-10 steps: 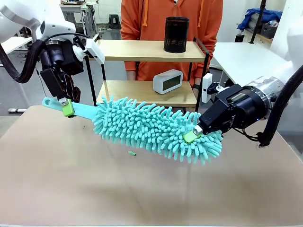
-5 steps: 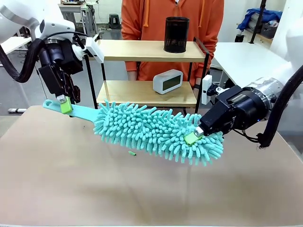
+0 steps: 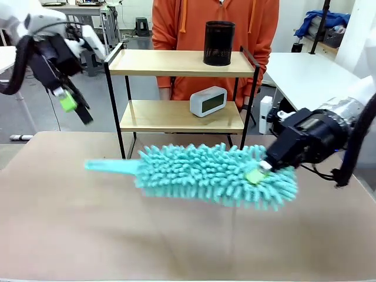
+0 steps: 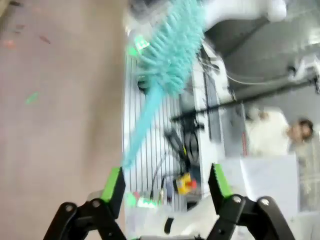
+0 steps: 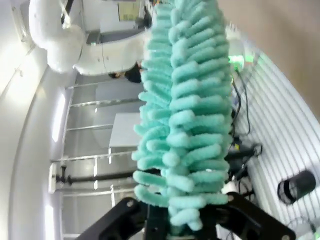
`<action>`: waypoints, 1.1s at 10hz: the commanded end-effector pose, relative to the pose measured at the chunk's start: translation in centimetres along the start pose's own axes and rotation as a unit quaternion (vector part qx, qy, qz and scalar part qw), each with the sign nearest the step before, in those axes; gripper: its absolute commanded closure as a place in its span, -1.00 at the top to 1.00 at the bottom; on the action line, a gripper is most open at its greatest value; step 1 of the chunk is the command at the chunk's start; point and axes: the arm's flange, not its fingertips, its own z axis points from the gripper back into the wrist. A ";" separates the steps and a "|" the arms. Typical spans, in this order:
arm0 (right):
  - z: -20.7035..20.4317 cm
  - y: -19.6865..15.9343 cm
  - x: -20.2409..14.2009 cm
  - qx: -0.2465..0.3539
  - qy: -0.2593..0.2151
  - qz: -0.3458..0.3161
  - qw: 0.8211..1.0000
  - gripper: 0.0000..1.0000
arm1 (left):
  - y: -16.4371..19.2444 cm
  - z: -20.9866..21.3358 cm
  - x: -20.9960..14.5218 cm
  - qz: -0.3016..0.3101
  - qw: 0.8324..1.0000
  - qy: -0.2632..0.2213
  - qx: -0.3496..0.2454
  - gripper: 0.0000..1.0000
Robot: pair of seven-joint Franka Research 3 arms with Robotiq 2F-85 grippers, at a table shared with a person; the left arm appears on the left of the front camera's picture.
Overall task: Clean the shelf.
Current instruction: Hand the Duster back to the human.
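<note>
Turquoise duster (image 3: 220, 174) gripped by right hand (image 3: 257, 174) | left hand (image 3: 69, 103) spread, empty | shelf (image 3: 176, 62): cup (image 3: 218, 42), clock (image 3: 208, 101)

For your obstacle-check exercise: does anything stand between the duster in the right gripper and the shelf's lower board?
Nothing visible blocks the way. The duster hangs from the right gripper, before the shelf, whose clock sits on that board.

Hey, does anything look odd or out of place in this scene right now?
Yes. The teal duster hangs level above the table, held only at its fluffy end by the right gripper; its handle sticks out free. The left gripper is open, up and away from it. The shelf looks tidy.
</note>
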 end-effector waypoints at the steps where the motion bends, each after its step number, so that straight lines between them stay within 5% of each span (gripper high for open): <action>1: 1.7 0.0 -8.6 0.009 0.027 -0.044 0.999 -1.00 | -0.2 3.9 -3.8 0.081 0.953 -0.286 0.051 1.00; 3: 6.4 3.0 -13.9 -0.002 0.025 -0.041 0.999 -1.00 | 0.2 7.9 -9.2 0.100 0.870 -0.479 0.061 1.00; 5: 10.0 6.4 -18.9 0.007 -0.029 0.039 0.999 -1.00 | 1.9 9.4 -12.3 0.115 0.808 -0.575 0.060 1.00; 6: 11.6 7.9 -21.0 0.039 -0.053 0.116 0.991 -1.00 | 2.8 9.6 -12.7 0.122 0.789 -0.598 0.064 1.00; 8: 15.0 9.3 -24.2 0.089 -0.187 0.227 0.952 -1.00 | 4.8 9.4 -12.4 0.157 0.792 -0.586 0.070 1.00; 9: 16.8 9.5 -25.1 0.107 -0.281 0.251 0.920 -1.00 | 5.7 9.2 -11.6 0.177 0.819 -0.542 0.056 1.00; 10: 18.7 9.3 -26.0 0.121 -0.375 0.256 0.883 -1.00 | 5.2 10.8 -15.0 0.172 0.797 -0.576 0.054 1.00; 11: 20.6 8.5 -26.4 0.121 -0.456 0.230 0.851 -1.00 | 5.2 10.8 -15.0 0.172 0.797 -0.576 0.054 1.00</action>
